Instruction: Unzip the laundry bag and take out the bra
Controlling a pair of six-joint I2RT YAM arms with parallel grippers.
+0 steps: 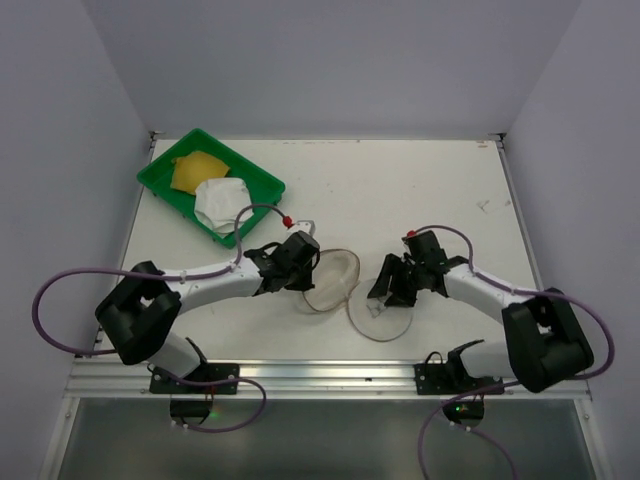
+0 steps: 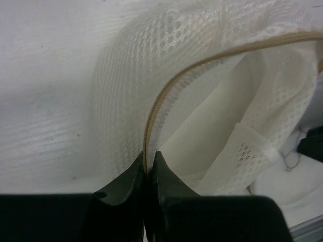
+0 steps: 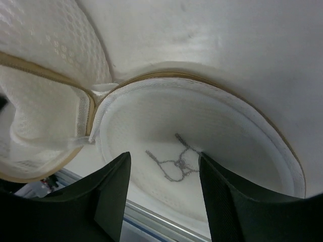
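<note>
The laundry bag [image 1: 338, 278] lies unzipped near the table's front middle, its round lid [image 1: 380, 320] flopped open to the right. My left gripper [image 1: 305, 262] is shut on the bag's tan zipper rim [image 2: 202, 63]; in the left wrist view the closed fingertips [image 2: 149, 159] pinch the mesh edge. My right gripper [image 1: 388, 290] is open and hovers just over the lid [image 3: 202, 121], its fingers either side of the black mark [image 3: 174, 164]. The bag looks empty inside. The bra [image 1: 208, 185], mustard-yellow and white, lies in the green tray.
The green tray [image 1: 262, 172] stands at the back left, well beyond the left arm. The table's metal front edge [image 3: 151, 222] runs just below the lid. Purple cables loop beside both arm bases.
</note>
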